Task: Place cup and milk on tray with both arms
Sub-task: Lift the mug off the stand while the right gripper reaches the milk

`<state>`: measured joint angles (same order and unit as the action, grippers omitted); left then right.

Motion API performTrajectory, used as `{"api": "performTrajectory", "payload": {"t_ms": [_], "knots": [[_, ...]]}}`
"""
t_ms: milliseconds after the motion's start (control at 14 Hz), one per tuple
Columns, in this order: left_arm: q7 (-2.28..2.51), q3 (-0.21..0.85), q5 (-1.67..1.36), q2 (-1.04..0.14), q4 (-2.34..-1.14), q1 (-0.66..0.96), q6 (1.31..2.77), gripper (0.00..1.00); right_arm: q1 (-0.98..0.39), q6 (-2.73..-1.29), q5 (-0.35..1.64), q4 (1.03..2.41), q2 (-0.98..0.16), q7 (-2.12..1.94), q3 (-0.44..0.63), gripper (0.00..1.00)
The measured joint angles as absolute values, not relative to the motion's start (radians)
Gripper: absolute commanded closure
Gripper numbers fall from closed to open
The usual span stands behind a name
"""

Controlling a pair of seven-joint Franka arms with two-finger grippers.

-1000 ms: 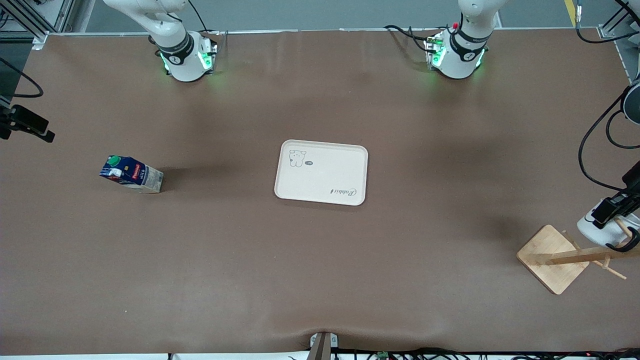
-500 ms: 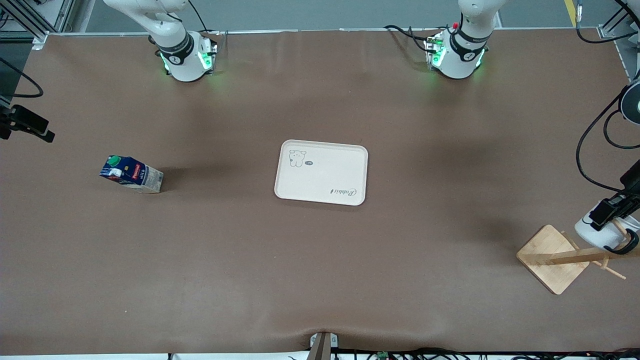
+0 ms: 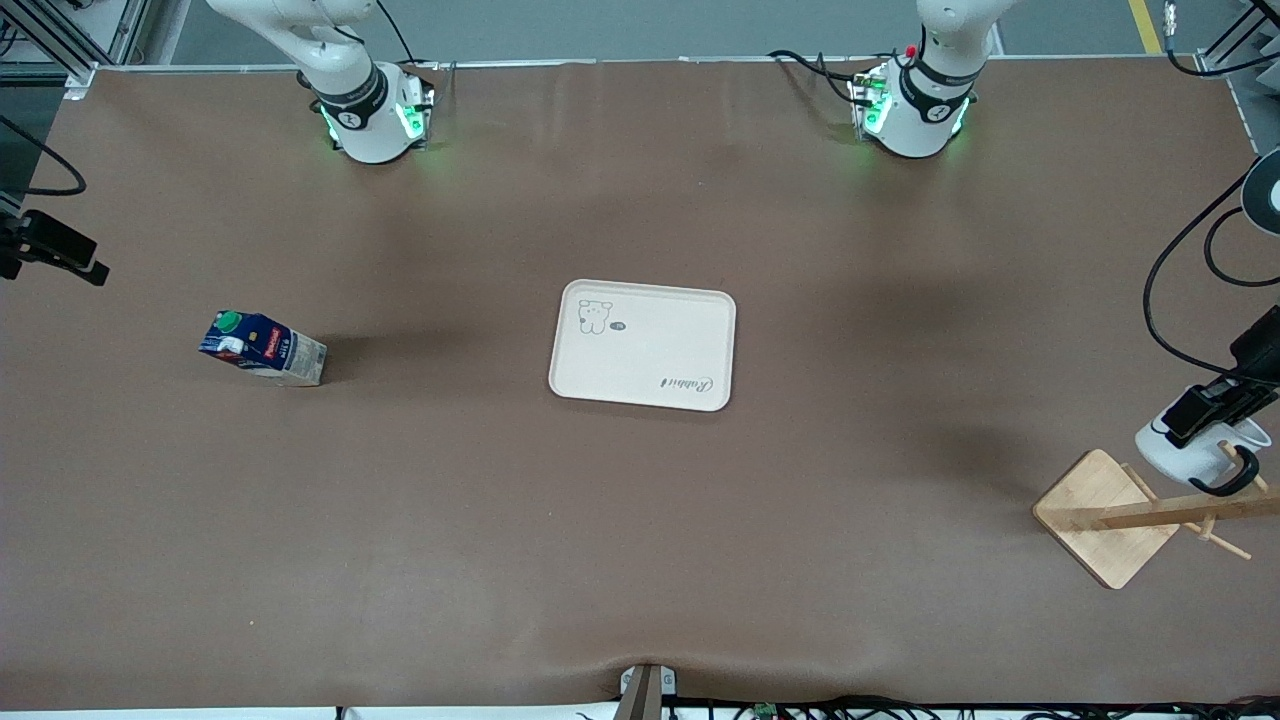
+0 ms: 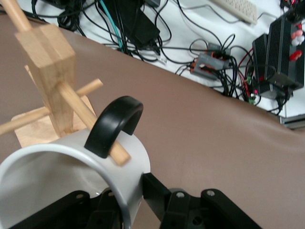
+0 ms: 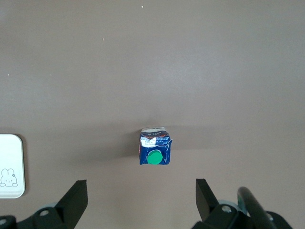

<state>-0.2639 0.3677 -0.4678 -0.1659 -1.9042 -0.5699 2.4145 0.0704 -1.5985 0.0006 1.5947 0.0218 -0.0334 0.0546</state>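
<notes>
At the left arm's end of the surface (image 3: 900, 300), the left gripper (image 3: 1200, 408) is clamped on the rim of the cup (image 3: 1170, 455), one finger inside the white wall and one outside, as the left wrist view shows. The cup hangs in the air beside the post of the wooden rack (image 3: 1110, 515); its black handle (image 4: 113, 125) is hooked around one of the rack's pegs (image 4: 95, 125), and the peg appears to touch the cup's wall just under the handle, though that contact is hard to make out. The rack's square base sits on the surface nearer to the front camera than the tray (image 3: 642, 345).

The tray lies flat near the middle of the surface, bare, with its bear drawing toward the robots' bases and its cursive writing toward the front camera.

The milk (image 3: 262, 347) stands upright on the surface toward the right arm's end, well apart from the tray, its green cap on top. The right gripper (image 5: 141, 200) waits high over it with its fingers (image 5: 76, 198) spread wide apart, holding nothing; in the right wrist view the carton sits between the two fingers, far below them.
</notes>
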Motion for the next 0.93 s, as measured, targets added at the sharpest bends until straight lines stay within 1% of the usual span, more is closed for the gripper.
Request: {"api": "performTrajectory", "payload": {"t_ms": [286,500,786,929], "knots": [[-0.205,0.389,-0.416,-0.137,-1.865,-0.567,2.28,1.0,0.071,-1.618,0.001,1.59,0.007,-0.033,0.055,0.0],[-0.158,0.409,-0.343,-0.12,-1.848,-0.564,2.235,1.0,0.071,-1.64,0.001,1.585,-0.012,-0.033,0.055,0.0],[-0.156,0.416,-0.334,-0.107,-1.836,-0.564,2.195,1.0,0.071,-1.721,0.001,1.582,-0.05,-0.033,0.055,0.0],[-0.156,0.416,-0.332,-0.107,-1.833,-0.564,2.191,1.0,0.075,-1.739,0.001,1.582,-0.078,-0.033,0.058,0.0]]}}
